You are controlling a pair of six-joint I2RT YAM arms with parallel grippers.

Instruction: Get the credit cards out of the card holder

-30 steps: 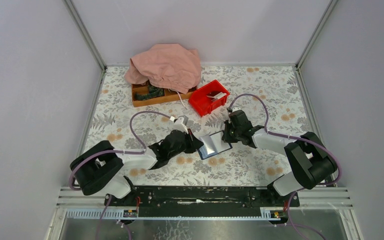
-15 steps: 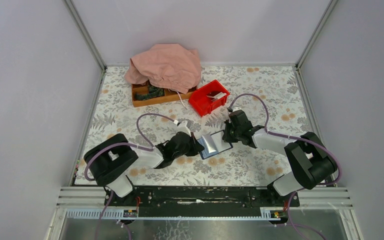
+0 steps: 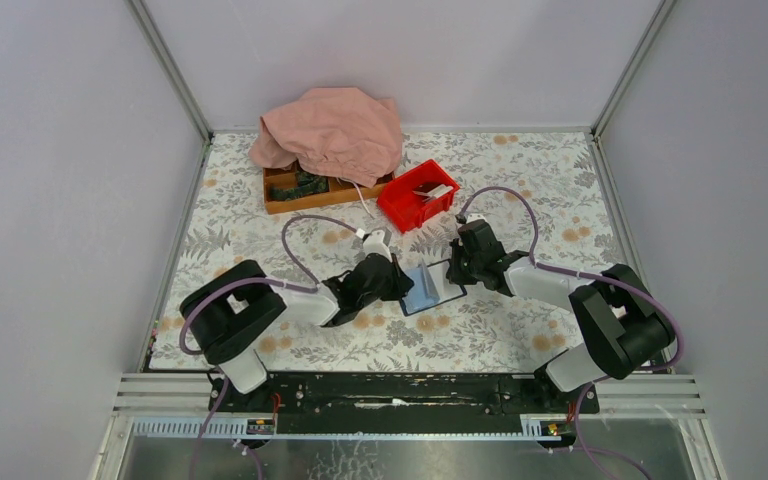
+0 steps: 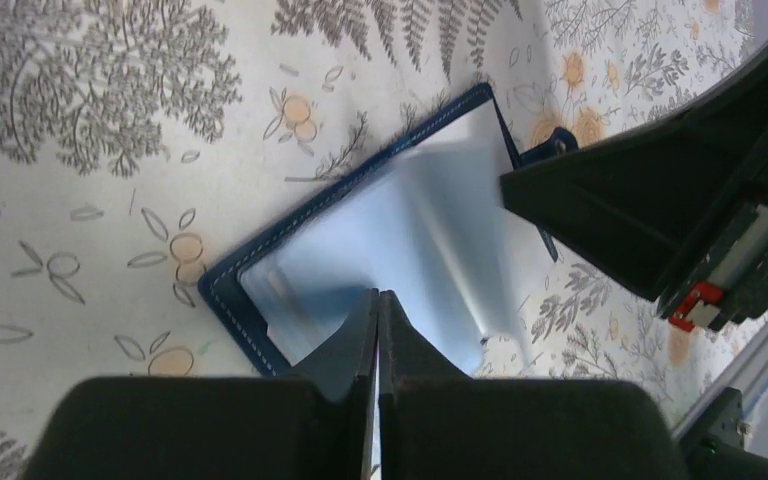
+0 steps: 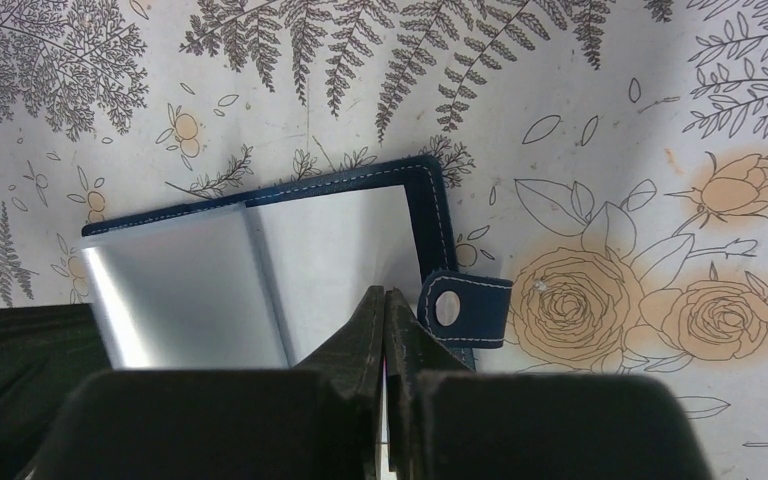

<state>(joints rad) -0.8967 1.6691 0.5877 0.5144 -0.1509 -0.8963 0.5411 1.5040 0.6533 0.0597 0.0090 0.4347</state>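
Observation:
The card holder lies open on the table between both arms, with light blue-grey glossy panels and a dark blue stitched edge. My left gripper is shut, its tips resting on the holder's near panel. My right gripper is shut, its tips on the right panel, beside the snap tab. No credit cards show apart from the glossy panels. Nothing shows between either pair of fingers.
A red bin with small items stands behind the holder. A wooden tray, half under a pink cloth, sits at the back left. The right arm's dark body fills the right of the left wrist view.
My left arm has swung its elbow to the right and its gripper has come down on the holder's left panel. The holder looks about as wide as before. The right arm has not moved.

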